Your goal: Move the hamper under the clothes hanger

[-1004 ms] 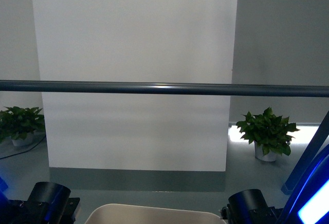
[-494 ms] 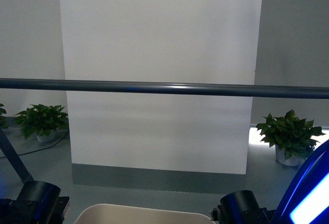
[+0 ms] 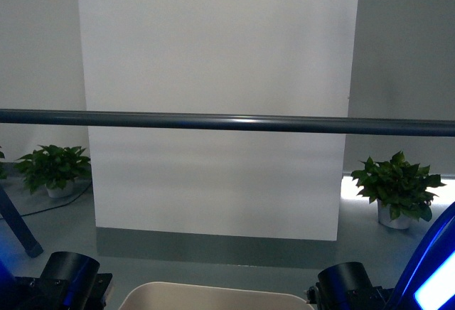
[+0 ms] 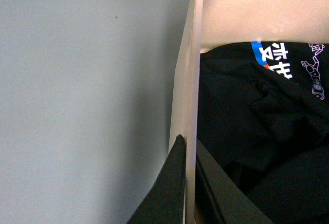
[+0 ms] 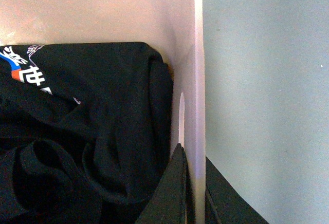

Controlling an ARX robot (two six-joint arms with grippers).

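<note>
Since 0.5 s ago the hamper rim sits slightly further right at bottom centre of the front view, and the white panel & plants are nudged left. The clothes hanger rail crosses mid-frame, above the rim. The left gripper & right gripper each pinch a hamper side wall, one finger inside and one outside, w/ a black garment in the bin
</note>
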